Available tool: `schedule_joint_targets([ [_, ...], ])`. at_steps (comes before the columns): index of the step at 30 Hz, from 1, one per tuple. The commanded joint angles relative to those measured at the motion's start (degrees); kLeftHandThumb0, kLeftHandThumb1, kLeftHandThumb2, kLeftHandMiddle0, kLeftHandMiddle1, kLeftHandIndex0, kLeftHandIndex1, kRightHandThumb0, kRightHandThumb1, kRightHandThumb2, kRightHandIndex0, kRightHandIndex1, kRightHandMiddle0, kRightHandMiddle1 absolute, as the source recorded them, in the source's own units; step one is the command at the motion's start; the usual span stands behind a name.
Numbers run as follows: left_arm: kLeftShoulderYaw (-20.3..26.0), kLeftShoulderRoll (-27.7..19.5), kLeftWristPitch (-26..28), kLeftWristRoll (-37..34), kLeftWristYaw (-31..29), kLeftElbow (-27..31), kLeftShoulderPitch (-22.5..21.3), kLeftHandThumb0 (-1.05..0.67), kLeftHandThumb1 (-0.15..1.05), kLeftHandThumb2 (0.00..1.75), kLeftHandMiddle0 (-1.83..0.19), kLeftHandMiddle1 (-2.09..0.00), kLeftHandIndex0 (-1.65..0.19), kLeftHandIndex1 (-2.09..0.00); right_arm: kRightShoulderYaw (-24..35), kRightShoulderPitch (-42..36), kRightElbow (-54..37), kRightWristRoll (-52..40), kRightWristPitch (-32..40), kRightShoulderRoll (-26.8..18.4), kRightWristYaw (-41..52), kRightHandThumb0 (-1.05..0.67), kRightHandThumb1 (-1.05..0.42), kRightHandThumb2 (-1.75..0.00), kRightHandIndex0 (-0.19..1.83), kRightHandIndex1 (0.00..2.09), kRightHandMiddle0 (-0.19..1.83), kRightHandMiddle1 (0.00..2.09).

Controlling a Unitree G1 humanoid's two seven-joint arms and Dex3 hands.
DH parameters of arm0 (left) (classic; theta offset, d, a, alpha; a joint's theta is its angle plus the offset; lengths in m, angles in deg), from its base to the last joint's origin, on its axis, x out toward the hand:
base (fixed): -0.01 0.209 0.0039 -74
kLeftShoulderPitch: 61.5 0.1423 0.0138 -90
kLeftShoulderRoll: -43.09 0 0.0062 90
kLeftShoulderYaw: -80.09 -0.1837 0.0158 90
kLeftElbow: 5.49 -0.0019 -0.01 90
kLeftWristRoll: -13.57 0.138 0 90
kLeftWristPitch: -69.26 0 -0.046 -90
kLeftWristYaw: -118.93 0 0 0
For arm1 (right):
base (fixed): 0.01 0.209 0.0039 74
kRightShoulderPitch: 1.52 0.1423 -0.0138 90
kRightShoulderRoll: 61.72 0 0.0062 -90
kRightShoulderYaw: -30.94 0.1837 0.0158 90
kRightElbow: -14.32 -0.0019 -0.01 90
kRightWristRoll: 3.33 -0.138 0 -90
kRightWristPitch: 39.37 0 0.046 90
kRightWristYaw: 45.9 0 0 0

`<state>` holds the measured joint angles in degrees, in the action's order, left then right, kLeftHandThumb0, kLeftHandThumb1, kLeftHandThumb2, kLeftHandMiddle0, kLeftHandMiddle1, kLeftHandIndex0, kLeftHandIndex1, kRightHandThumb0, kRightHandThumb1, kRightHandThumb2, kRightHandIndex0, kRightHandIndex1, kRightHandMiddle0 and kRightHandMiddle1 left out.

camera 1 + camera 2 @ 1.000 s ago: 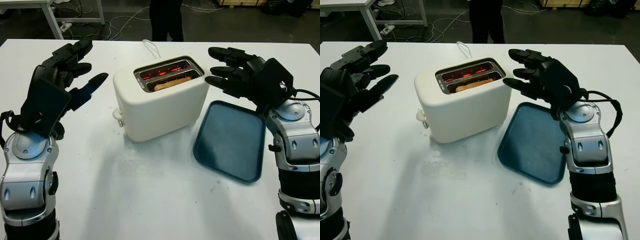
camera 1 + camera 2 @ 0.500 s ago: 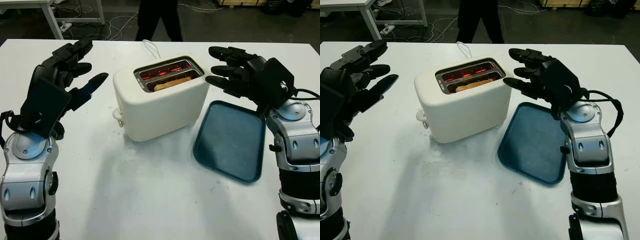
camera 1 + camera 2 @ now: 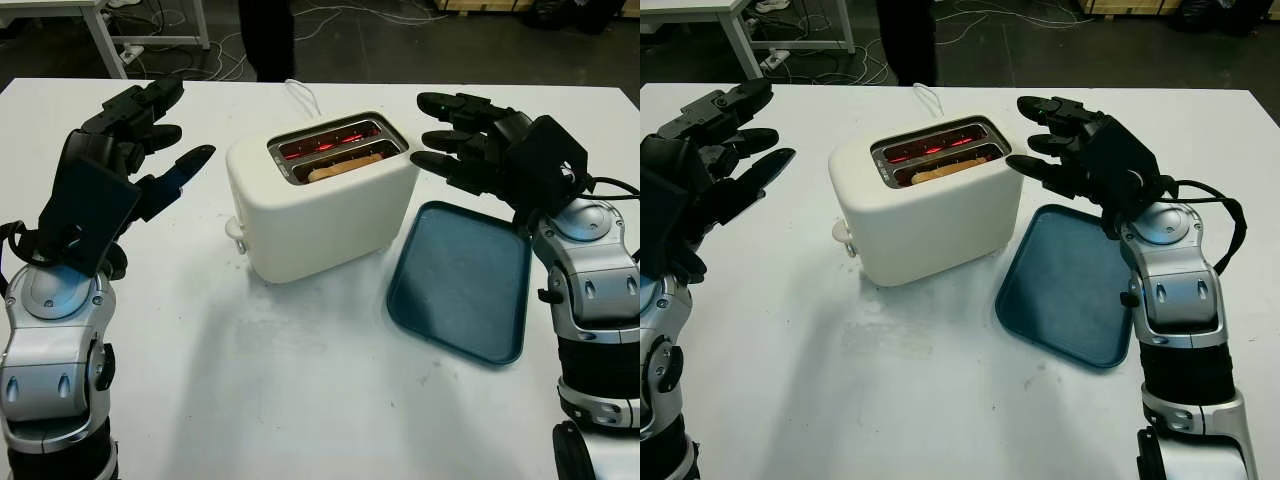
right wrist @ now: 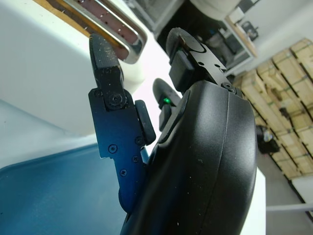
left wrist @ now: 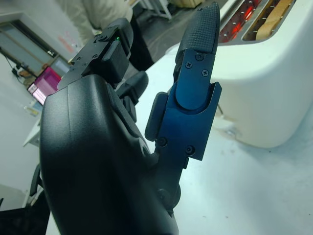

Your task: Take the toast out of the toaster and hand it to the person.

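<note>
My right hand (image 3: 470, 150) is open just beside the white toaster (image 3: 320, 205) near the table's far edge, ready because the toast (image 3: 345, 165) sits in its front slot, while my open left hand (image 3: 135, 140) waits apart.

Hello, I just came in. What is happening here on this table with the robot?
A humanoid robot is facing a white toaster on a white table. One slice of toast sits low in the near slot, and the slots glow red. The left robot hand is open at the toaster's left; the right robot hand is open at its right, above a blue tray. Neither touches the toast yet. A person stands beyond the table.
</note>
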<state>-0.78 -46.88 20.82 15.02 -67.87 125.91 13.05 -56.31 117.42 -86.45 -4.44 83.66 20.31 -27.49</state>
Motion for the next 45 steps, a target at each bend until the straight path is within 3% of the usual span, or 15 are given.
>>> schedule_joint_targets([
  [1,0.15,-0.04,0.09,-0.73,-0.15,0.46,0.1,-0.72,0.92,0.15,-0.07,-0.91,-0.45,-0.02,0.2,0.27,-0.66,-0.05,-0.54,-0.08,-0.32,-0.44,-0.89,0.0,0.14,0.61,0.43,0.0],
  [15,0.14,-0.55,-0.65,-0.7,-0.8,0.69,0.68,-0.73,0.92,0.16,-0.07,-0.91,-0.45,-0.02,-0.14,0.18,-0.53,0.29,-1.06,-0.23,-0.25,-0.47,-0.89,0.0,0.15,0.62,0.44,0.01],
  [36,-0.3,-1.87,6.24,-0.72,-1.22,3.55,0.41,-0.77,0.92,0.2,-0.04,-0.91,-0.43,-0.02,0.58,-0.55,-1.3,-0.15,-0.86,0.24,-1.24,-0.43,-0.92,-0.01,0.14,0.55,0.41,0.0],
  [45,-0.32,-2.28,6.77,-1.33,-1.63,3.51,0.22,-0.78,0.92,0.21,-0.03,-0.92,-0.43,-0.02,1.01,-0.55,-1.62,-0.43,-0.26,0.37,-1.31,-0.39,-0.92,-0.04,0.13,0.51,0.39,0.0],
])
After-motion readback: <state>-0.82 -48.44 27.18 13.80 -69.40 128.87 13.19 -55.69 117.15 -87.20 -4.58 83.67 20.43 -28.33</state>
